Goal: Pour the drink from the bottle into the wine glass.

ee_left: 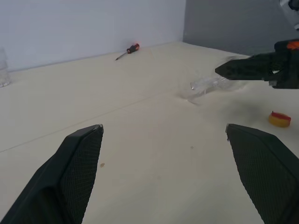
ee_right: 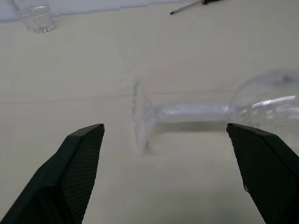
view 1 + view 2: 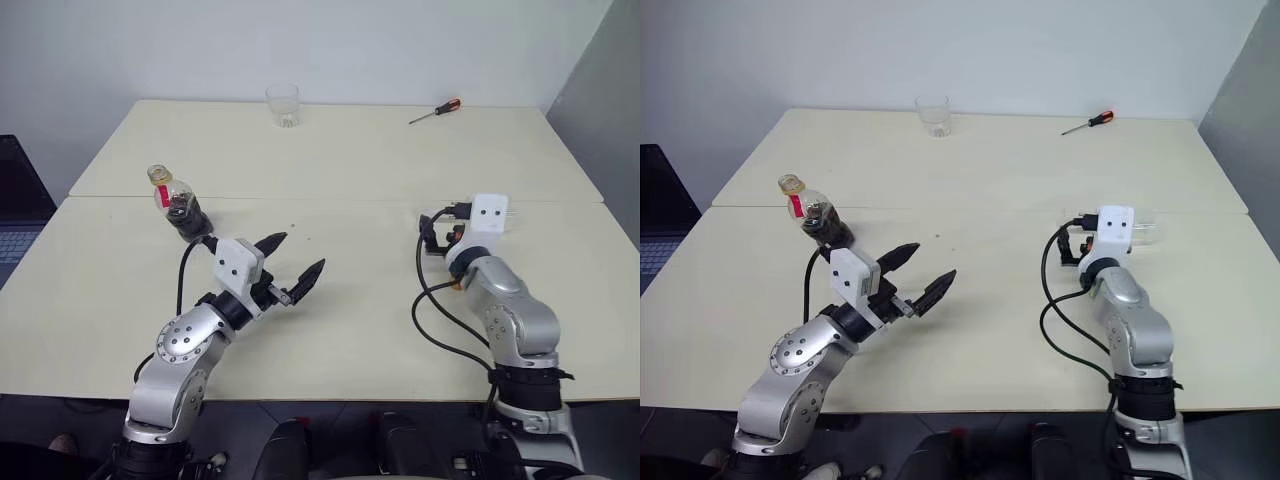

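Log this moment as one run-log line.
wine glass: lying on its side, not held | bottle: upright, cap off | left gripper: open, empty | right gripper: open, at glass stem | pour: not begun

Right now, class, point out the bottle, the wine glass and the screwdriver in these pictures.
bottle (image 3: 176,205), left eye view, on its rounded body holding dark drink.
wine glass (image 2: 191,112), right wrist view, on the stem; the glass lies on its side.
screwdriver (image 3: 436,111), left eye view, on the shaft near the red handle.
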Controlling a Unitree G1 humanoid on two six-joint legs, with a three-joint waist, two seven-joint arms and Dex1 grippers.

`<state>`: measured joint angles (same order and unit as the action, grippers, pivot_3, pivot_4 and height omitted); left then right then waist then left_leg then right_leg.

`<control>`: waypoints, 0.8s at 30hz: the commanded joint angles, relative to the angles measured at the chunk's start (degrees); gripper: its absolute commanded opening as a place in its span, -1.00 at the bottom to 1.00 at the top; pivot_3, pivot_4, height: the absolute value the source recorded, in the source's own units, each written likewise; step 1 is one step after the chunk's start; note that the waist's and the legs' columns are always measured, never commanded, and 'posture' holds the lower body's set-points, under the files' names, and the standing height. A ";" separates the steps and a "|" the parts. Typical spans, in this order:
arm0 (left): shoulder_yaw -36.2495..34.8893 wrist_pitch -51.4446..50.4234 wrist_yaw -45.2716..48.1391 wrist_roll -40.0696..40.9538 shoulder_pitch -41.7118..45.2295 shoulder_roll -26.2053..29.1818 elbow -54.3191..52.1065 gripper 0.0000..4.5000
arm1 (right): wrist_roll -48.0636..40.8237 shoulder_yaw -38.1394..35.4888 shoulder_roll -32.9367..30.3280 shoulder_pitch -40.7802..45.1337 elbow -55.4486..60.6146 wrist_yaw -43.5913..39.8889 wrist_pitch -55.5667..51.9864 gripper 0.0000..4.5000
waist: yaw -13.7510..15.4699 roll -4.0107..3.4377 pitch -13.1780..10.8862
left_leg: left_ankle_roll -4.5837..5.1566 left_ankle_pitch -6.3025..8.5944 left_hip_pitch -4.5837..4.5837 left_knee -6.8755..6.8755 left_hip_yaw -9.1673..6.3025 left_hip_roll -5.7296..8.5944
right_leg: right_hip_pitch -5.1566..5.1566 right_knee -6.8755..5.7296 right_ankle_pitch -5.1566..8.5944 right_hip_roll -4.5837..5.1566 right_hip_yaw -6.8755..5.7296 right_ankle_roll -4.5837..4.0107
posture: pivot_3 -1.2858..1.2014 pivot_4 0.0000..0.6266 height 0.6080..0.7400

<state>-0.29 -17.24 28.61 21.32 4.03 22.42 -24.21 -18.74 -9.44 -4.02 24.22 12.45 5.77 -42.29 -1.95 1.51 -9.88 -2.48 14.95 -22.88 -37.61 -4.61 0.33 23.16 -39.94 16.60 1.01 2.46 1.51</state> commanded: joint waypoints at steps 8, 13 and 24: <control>-0.52 -0.15 0.41 0.48 0.37 0.42 -2.26 0.98 | -15.34 -18.21 13.06 10.72 -4.39 13.78 -1.56 1.00 | 0.16 -0.04 -0.01 | 0.00 0.00 -0.01 -0.01 0.00 0.05 | 0.00 0.01 0.00 0.02 -0.03 0.00 | 0.03 -0.52 1.00; -0.67 -0.37 0.38 0.41 0.54 0.46 -2.25 0.98 | -20.40 -21.90 15.00 12.68 -8.74 18.72 1.75 1.00 | 0.05 -0.07 -0.02 | 0.00 0.00 -0.01 -0.01 0.03 0.06 | 0.00 0.00 0.00 0.02 -0.01 0.00 | 0.03 -0.52 1.00; -0.51 0.29 0.71 -0.69 1.17 0.63 -2.43 0.98 | -28.58 -24.68 14.01 15.38 -20.22 17.67 13.86 1.00 | -0.08 -0.12 -0.04 | 0.01 0.00 0.00 0.05 0.18 0.04 | 0.01 0.01 0.00 -0.01 -0.02 -0.01 | 0.03 -0.52 1.00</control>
<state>-0.31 -17.87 29.38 20.90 4.29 22.86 -24.43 -45.18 -33.73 7.49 36.99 -7.77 23.95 -30.23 -2.03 1.38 -9.93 -2.47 14.95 -22.89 -37.56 -4.43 0.37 23.17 -39.92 16.60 1.00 2.44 1.50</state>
